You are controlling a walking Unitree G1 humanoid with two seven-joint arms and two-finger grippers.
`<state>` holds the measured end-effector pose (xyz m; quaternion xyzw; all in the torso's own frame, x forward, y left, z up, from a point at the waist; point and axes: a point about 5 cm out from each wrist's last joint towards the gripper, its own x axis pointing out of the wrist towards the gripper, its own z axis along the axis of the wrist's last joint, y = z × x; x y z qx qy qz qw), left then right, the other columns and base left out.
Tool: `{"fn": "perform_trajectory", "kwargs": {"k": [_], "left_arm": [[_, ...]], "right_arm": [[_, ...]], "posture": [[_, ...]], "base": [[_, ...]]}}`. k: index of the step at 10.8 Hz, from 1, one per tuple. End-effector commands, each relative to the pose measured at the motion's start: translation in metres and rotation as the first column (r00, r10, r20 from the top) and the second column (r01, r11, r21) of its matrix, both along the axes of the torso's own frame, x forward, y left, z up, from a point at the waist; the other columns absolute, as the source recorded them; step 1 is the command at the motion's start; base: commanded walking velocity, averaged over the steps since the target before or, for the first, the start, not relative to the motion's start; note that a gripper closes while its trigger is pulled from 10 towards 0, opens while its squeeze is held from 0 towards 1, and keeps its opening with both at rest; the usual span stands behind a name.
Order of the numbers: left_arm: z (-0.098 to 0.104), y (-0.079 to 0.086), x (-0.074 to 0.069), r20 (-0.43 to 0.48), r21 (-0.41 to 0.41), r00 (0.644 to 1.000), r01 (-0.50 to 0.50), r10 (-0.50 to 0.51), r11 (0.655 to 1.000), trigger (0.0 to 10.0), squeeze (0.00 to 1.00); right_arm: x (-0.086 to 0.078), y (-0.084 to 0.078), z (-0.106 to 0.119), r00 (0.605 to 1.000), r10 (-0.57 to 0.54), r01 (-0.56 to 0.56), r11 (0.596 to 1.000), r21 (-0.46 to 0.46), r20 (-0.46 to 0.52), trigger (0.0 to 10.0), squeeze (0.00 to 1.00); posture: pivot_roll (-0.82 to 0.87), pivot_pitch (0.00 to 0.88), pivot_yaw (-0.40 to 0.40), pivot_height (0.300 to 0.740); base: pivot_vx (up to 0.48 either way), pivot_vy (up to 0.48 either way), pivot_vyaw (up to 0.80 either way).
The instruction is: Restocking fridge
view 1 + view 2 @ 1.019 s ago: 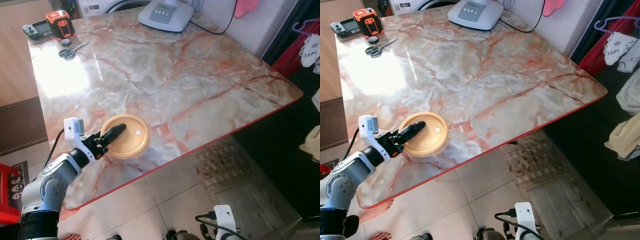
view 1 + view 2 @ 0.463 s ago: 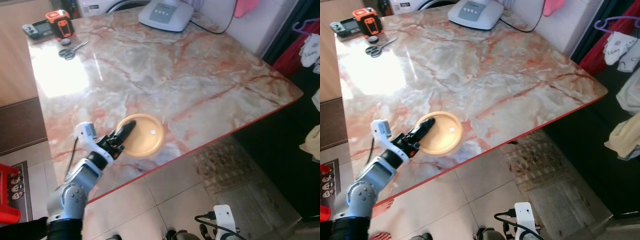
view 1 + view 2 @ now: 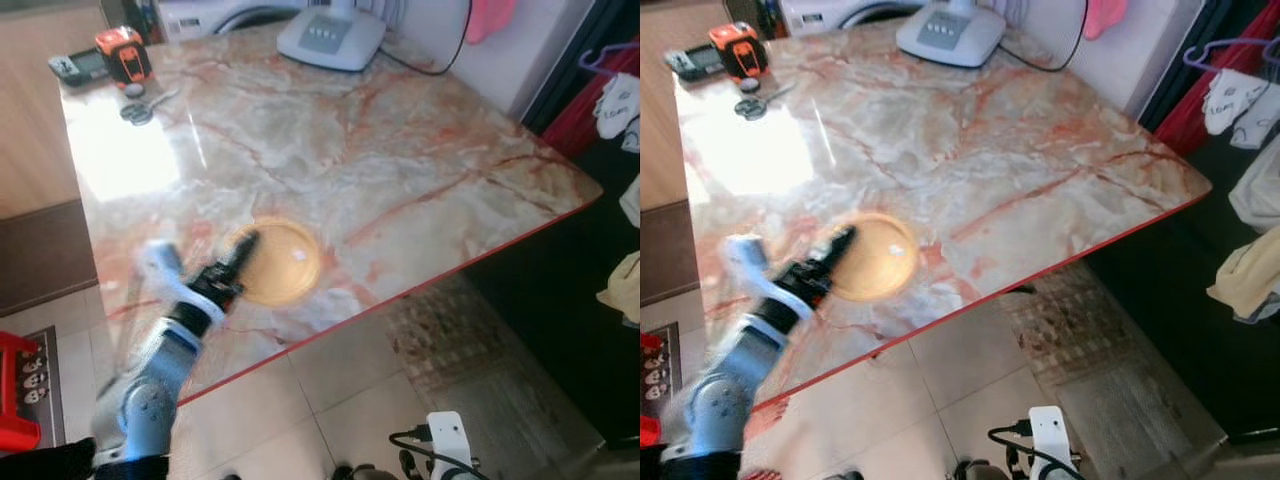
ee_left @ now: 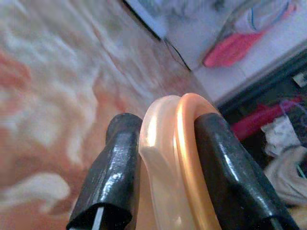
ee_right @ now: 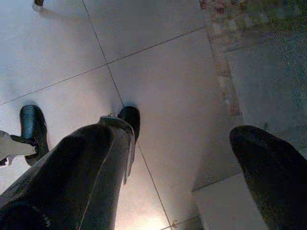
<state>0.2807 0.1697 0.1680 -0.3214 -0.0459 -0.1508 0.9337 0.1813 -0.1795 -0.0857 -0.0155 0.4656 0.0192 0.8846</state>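
Your left pincer is clamped on the rim of the orange plate, one finger on each face of the rim. That plate is held up off the marble table, near the front edge. Your right pincer hangs spread wide above the tiled floor.

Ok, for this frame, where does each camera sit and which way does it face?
Left eye view: on the head, looking down at the marble table; left arm and left tool gripping the orange plate.
Right eye view: same scene, shifted slightly sideways.
Left wrist view: along the left tool's fingers, clamped on the plate's rim.
Right wrist view: faces the tiled floor past the open right tool.
Shared: both eye views and the left wrist view show the plate.
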Motion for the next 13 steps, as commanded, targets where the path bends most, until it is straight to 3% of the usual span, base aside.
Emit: {"fn": "perform_trajectory", "kwargs": {"k": [1, 3, 4, 5, 6, 7, 10, 13], "left_arm": [[0.013, 0.005, -0.005, 0.045, 0.028, 0.998, -0.054, 0.053, 0.998, 10.0, 0.00], [0.028, 0.020, -0.010, 0.090, 0.048, 0.984, -0.158, 0.153, 0.986, 10.0, 0.00], [0.031, 0.033, -0.014, 0.106, 0.137, 0.976, -0.205, 0.191, 0.969, 10.0, 0.00], [0.032, 0.046, -0.015, 0.105, 0.157, 0.964, -0.257, 0.243, 0.953, 10.0, 0.00], [0.036, 0.063, -0.021, 0.112, 0.184, 0.929, -0.367, 0.352, 0.912, 10.0, 0.00], [0.032, 0.060, -0.025, 0.108, 0.223, 0.916, -0.400, 0.385, 0.889, 10.0, 0.00], [0.032, 0.043, -0.015, 0.105, 0.176, 0.924, -0.381, 0.368, 0.908, 10.0, 0.00], [0.036, 0.054, -0.004, 0.137, 0.193, 0.907, -0.419, 0.398, 0.887, 10.0, 0.00]], "right_arm": [[-0.011, -0.002, -0.005, 0.999, -0.020, 0.020, 1.000, -0.002, -0.035, 10.0, 0.00], [-0.012, -0.004, -0.005, 0.999, -0.030, 0.030, 1.000, -0.006, -0.033, 10.0, 0.00], [-0.013, -0.005, -0.005, 0.999, -0.036, 0.035, 0.999, -0.012, -0.031, 10.0, 0.00], [-0.012, -0.006, -0.005, 0.999, -0.039, 0.039, 0.999, -0.013, -0.027, 10.0, 0.00], [-0.012, -0.008, -0.004, 0.997, -0.074, 0.074, 0.997, -0.008, -0.010, 10.0, 0.00], [-0.012, -0.009, -0.004, 0.996, -0.084, 0.084, 0.996, -0.006, -0.004, 10.0, 0.00], [-0.009, -0.007, -0.003, 0.995, -0.097, 0.097, 0.995, 0.010, 0.012, 10.0, 0.00], [0.002, -0.003, 0.002, 0.994, -0.106, 0.105, 0.994, 0.015, 0.033, 10.0, 0.00]], "posture": [[-0.09, 0.090, -0.050, 0.740], [-0.08, 0.081, -0.053, 0.740], [-0.08, 0.090, -0.055, 0.740], [-0.08, 0.101, -0.056, 0.740], [-0.07, 0.140, -0.059, 0.740], [-0.07, 0.156, -0.066, 0.740], [-0.08, 0.159, -0.060, 0.740], [-0.07, 0.108, -0.045, 0.740]], "base": [[0.000, 0.000, 0.00], [0.000, 0.000, 0.00], [0.000, 0.000, 0.00], [0.000, 0.000, 0.00], [0.000, 0.000, 0.00], [0.000, 0.000, 0.00], [0.000, 0.000, 0.00], [0.000, 0.000, 0.00]]}}
